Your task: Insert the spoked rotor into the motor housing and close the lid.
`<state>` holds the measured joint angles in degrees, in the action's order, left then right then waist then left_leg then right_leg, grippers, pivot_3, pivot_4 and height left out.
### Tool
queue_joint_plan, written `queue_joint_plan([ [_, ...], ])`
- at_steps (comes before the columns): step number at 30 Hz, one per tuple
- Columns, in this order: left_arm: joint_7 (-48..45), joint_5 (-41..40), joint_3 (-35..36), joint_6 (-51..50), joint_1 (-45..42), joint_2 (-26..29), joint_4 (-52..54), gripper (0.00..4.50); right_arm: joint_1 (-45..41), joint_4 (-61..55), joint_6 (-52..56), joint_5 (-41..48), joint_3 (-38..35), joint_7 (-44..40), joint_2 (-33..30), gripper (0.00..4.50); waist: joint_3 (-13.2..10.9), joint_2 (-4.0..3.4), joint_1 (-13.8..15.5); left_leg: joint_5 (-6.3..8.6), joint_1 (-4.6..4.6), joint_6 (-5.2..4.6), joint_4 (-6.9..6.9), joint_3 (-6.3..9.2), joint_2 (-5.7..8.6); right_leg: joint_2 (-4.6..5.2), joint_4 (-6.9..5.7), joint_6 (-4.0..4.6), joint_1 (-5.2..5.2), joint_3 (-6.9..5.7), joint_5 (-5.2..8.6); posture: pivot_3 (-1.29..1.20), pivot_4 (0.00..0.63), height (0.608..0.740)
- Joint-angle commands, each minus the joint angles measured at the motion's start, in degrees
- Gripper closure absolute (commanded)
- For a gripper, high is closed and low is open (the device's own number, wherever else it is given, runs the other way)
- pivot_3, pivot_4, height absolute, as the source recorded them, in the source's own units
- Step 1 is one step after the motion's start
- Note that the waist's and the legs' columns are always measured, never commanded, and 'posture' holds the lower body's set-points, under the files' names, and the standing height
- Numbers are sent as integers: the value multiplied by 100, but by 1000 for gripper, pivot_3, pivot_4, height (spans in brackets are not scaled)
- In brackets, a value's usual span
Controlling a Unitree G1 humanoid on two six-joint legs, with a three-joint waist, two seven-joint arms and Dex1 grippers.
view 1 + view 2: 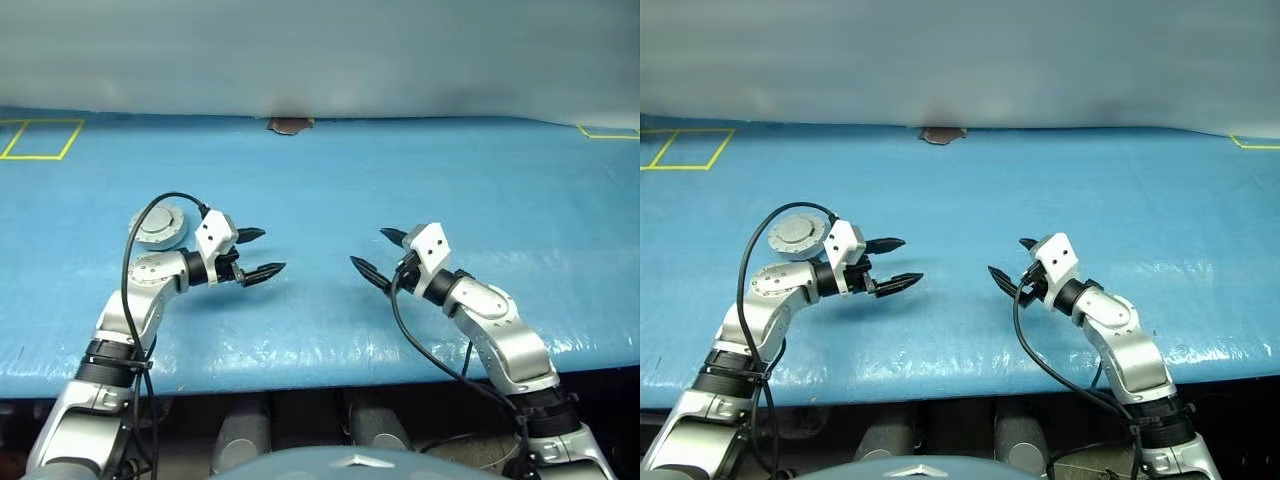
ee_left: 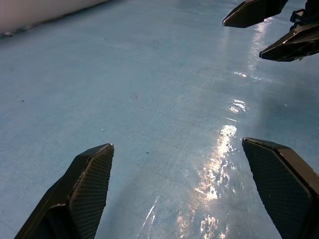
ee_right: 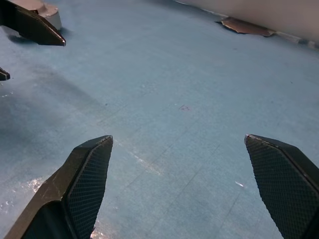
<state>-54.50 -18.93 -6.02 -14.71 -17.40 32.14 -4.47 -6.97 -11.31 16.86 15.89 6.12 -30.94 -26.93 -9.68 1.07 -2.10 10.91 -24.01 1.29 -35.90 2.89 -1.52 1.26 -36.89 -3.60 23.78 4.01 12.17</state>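
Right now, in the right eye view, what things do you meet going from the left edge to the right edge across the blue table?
Yellow tape square → closed motor housing with its lid → left gripper, fingers open → brown patch at the far edge → right gripper, fingers open → yellow tape corner.

even, fairly bright overhead light on the blue table cover — white glare streaks glint along its near edge and in the left wrist view. soft shadows lie beneath both arms — all views look sharp.
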Motion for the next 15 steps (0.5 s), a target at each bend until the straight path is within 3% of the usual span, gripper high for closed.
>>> queue_joint_plan([
  [1,-35,8,90,22,1,26,242,0,-87,-60,-24,-142,-68,-17,-12,33,0,0,1,0,0,0,0,0,0,0,0,0,0,0,0,0,150,740],
  [15,140,97,123,0,-4,-50,319,0,-94,20,-75,-378,-64,-1,144,33,0,0,0,0,1,0,-2,0,0,-1,-1,-1,-2,-1,-1,0,150,740],
])
